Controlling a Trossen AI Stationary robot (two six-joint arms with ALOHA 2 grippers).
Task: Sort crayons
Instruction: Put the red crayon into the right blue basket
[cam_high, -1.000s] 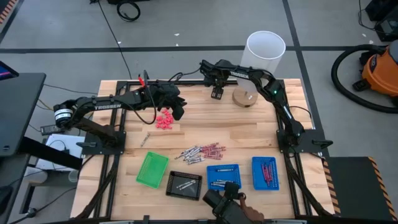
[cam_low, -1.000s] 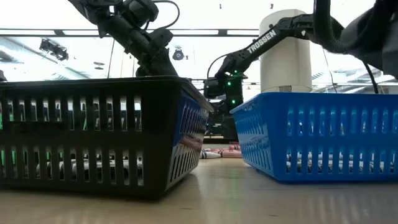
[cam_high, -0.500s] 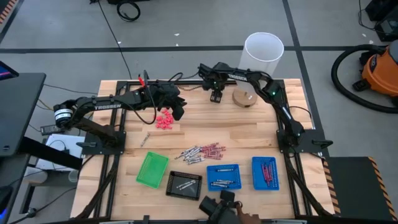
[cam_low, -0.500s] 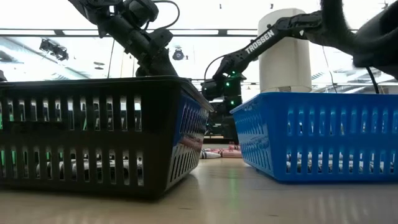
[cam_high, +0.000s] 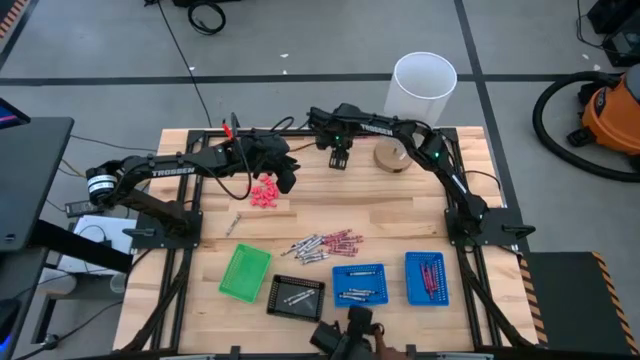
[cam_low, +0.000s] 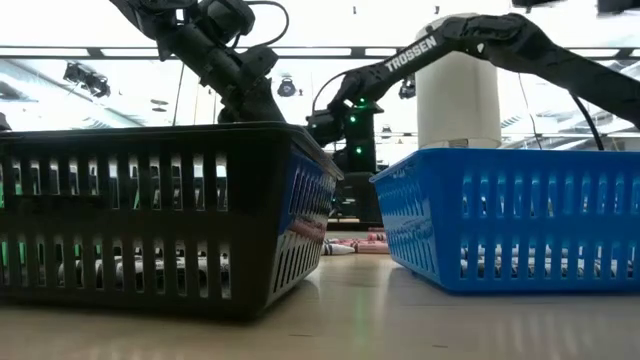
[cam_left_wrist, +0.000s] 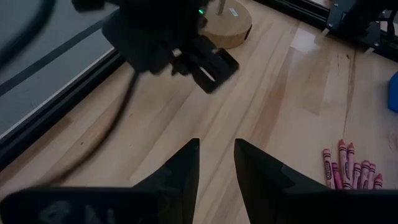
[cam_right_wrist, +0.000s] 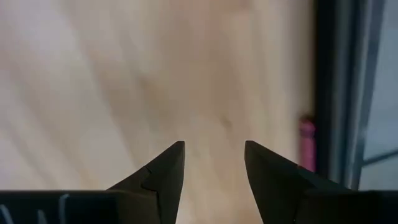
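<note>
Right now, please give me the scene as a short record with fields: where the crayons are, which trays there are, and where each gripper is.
loose crayons: pile at the table's middle; one stray stick nearer the left side
green tray: contents cannot be told
black tray: a few pale sticks
blue tray, inner: pale sticks
blue tray, outer: dark red sticks
left gripper: open, empty, beside the pink bits
right gripper: open, empty, over bare wood at the far edge, near the wooden disc

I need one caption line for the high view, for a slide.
Both arms hover over the table's far side, loose crayons mid-table, four small trays along the near edge.
</note>
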